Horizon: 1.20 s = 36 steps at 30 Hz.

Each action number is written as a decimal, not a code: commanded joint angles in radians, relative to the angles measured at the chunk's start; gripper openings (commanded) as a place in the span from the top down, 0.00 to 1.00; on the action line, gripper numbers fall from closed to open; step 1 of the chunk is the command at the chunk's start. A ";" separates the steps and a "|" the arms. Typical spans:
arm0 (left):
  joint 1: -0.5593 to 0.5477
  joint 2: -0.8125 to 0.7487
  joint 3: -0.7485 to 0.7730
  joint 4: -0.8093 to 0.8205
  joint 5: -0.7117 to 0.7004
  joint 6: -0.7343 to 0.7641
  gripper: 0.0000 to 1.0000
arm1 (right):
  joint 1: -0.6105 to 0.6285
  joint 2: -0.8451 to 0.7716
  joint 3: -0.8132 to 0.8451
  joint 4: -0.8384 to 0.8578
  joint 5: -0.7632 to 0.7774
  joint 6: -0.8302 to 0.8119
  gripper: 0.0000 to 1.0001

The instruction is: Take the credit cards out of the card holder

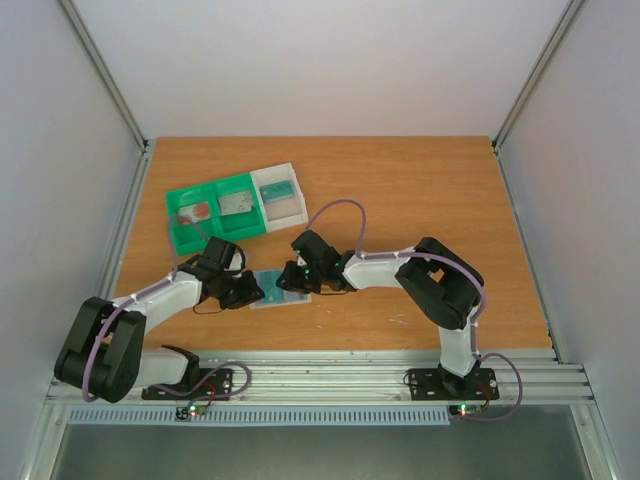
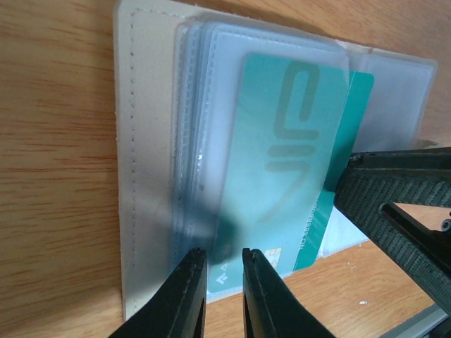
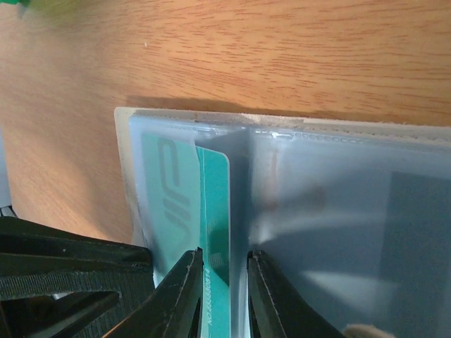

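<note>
As it lies open, one card holder (image 1: pixel 283 297) runs 9-to-3 o'clock lengthwise; one teal card (image 2: pixel 296 162) protrudes. Left fingers (image 2: pixel 192 294), right fingers (image 3: pixel 184 296): nearly together, grip untellable.

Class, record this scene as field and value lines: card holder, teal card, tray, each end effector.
card holder: open flat on the table
teal card: partly out of a clear sleeve
tray: green and white, behind the holder
left end effector: fingers close together at the holder's edge; grasp unclear
right end effector: fingers close together over the teal card; grasp unclear
</note>
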 commanded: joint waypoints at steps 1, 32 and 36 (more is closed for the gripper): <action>0.000 0.008 -0.019 0.046 -0.008 0.020 0.83 | -0.006 0.040 0.005 0.043 -0.023 0.013 0.81; 0.000 -0.140 0.026 -0.040 0.076 -0.051 0.68 | -0.031 -0.283 -0.213 0.100 0.034 0.015 0.99; 0.000 -0.254 0.052 -0.062 0.127 -0.090 0.58 | -0.030 -0.359 -0.261 0.164 0.001 0.043 0.99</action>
